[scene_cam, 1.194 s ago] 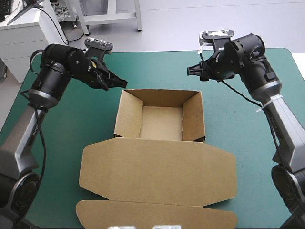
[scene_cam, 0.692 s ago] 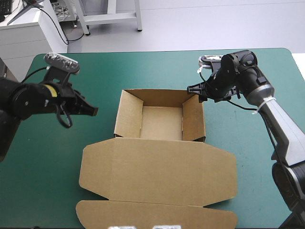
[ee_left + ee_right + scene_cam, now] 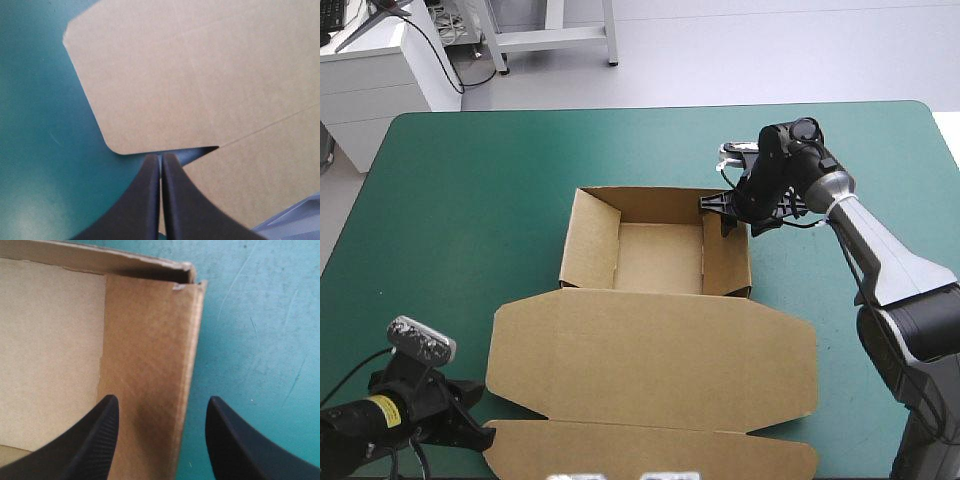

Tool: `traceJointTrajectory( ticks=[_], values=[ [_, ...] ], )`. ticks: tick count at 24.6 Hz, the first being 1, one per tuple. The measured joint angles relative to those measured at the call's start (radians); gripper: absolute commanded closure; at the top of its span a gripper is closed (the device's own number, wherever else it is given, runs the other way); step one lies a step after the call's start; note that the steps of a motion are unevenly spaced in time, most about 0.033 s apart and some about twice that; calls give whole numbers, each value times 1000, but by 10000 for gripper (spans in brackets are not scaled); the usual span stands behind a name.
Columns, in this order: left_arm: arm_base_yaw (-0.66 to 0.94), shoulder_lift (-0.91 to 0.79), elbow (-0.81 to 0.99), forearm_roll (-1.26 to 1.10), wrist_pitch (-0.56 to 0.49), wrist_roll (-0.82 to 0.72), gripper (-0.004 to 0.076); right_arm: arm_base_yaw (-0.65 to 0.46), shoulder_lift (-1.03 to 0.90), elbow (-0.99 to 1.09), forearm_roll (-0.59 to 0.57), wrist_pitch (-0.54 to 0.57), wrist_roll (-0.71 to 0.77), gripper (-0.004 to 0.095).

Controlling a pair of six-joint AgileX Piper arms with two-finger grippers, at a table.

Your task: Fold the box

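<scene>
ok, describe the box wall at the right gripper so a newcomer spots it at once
On the teal-green table lies the brown box: an open tray at the far end, lid flat nearer the robot. The wall is the tray's right-hand side. Only it has the open right gripper at its far corner, one finger inside, one outside.

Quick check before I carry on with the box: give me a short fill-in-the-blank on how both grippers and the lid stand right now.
The right gripper has its fingers ____, one on either side of the right wall of the box.
The left gripper has its fingers ____, tips at the left edge of the lid.
The lid lies ____ on the teal-green table.
Missing words: open; shut; flat.
</scene>
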Motion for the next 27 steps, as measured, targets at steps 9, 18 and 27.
traceJointTrajectory(
  ticks=[9,18,27],
  values=[
    [0,-215,197,-5,-27,0,732,0,64,0,32,-5,0,441],
    [0,-278,255,-8,-78,0,732,-3,95,0,50,-9,0,894],
    [0,-279,257,-8,-86,0,732,-3,96,0,24,-10,-45,921]
  ],
)
